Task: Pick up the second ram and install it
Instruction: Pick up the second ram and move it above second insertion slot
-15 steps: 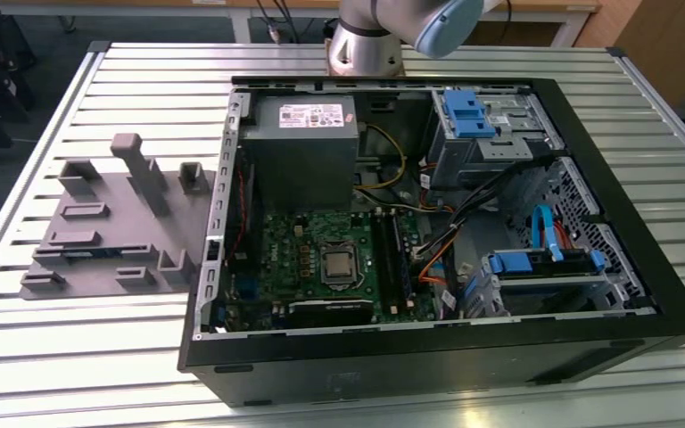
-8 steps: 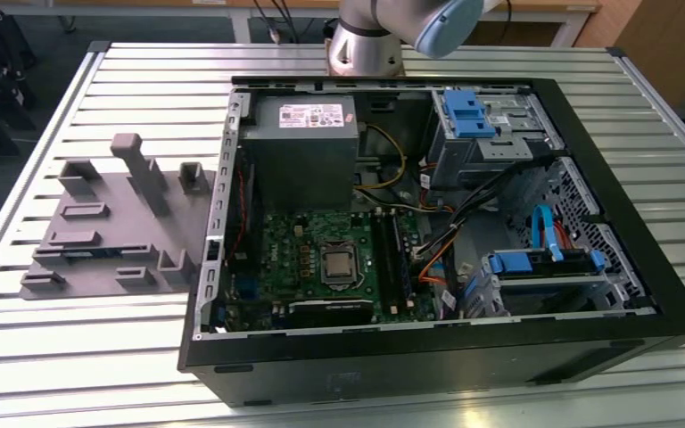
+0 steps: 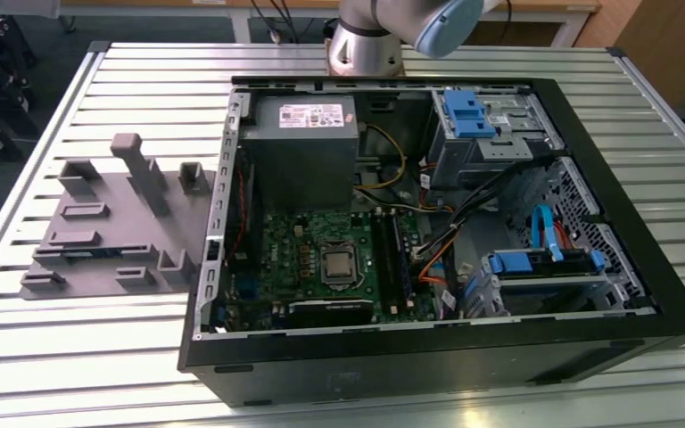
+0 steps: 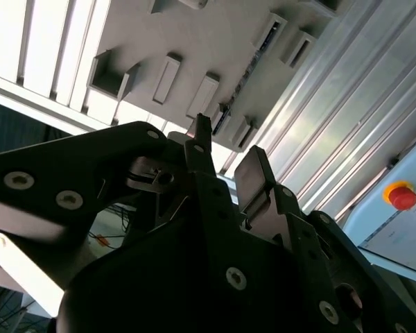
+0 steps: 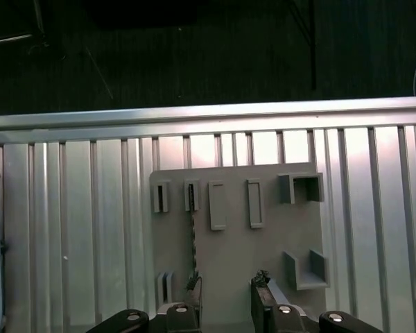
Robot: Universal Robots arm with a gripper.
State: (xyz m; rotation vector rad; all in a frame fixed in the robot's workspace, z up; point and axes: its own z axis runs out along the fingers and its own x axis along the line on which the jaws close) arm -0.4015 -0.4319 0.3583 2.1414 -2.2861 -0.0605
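Note:
My gripper (image 5: 227, 297) hangs open above the grey plastic fixture (image 5: 263, 243), with nothing between its fingers (image 5: 261, 291). A thin dark strip (image 5: 193, 243), which looks like the second ram seen edge-on, stands in the fixture's slots. It runs toward one fingertip. In the second wrist view the same strip (image 4: 244, 76) lies across the fixture (image 4: 194, 41), beyond the open gripper (image 4: 225, 156). In the exterior view the fixture (image 3: 104, 232) lies at the exterior view's left of the open computer case (image 3: 628, 267), and I cannot make out the ram on it.
The case holds a green motherboard (image 3: 318, 259), a grey power supply (image 3: 301, 134) and blue drive brackets (image 3: 474, 111). Everything rests on a slatted metal table (image 3: 81, 357). The arm's base (image 3: 364, 49) stands behind the case. A red button (image 4: 402, 196) is off the table.

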